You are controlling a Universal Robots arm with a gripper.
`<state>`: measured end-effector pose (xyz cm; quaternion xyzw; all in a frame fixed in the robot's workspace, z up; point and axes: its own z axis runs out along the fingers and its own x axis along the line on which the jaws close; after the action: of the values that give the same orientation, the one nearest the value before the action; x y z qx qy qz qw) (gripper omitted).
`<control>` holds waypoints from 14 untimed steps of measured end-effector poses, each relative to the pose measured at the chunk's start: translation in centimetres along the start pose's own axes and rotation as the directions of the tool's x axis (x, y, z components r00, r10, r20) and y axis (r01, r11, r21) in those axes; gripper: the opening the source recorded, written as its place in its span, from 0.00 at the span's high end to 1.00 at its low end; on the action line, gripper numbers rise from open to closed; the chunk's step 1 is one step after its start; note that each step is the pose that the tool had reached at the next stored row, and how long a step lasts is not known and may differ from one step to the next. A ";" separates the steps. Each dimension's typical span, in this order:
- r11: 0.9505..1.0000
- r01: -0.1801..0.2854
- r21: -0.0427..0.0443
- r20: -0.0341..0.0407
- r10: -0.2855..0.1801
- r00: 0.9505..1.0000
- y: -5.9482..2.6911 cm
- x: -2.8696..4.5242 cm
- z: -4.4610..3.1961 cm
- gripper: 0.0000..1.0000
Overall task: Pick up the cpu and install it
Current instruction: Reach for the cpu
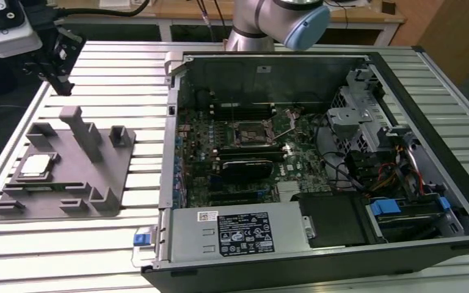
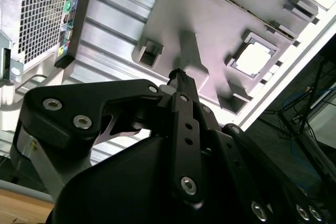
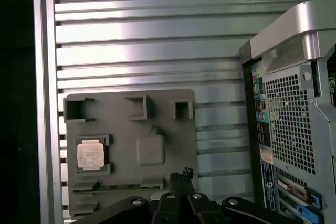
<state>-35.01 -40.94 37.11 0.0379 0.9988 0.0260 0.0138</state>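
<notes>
Jaws pressed together, empty, well clear of the cpu (image 3: 92, 156) in its tray (image 3: 178, 145). Descend unopened and you risk denting it.

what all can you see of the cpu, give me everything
The cpu is a small flat square chip with a pale, shiny metal top and a thin darker rim. It lies flat, metal face up, seated in a square framed recess near one edge of the grey plastic tray. The tray sits on the slatted metal table at the exterior view's left, outside the computer case. Only the tray touches it; the gripper is apart from it, empty.
</notes>
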 end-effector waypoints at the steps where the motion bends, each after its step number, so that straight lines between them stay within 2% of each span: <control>1: 1.000 0.000 0.000 0.000 0.000 1.000 -0.06 0.25 0.01 0.89; 14: 1.000 0.000 0.000 0.000 0.000 1.000 -0.67 3.10 0.29 0.89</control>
<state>-38.14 -41.35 36.71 0.0379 0.9988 0.0260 0.0138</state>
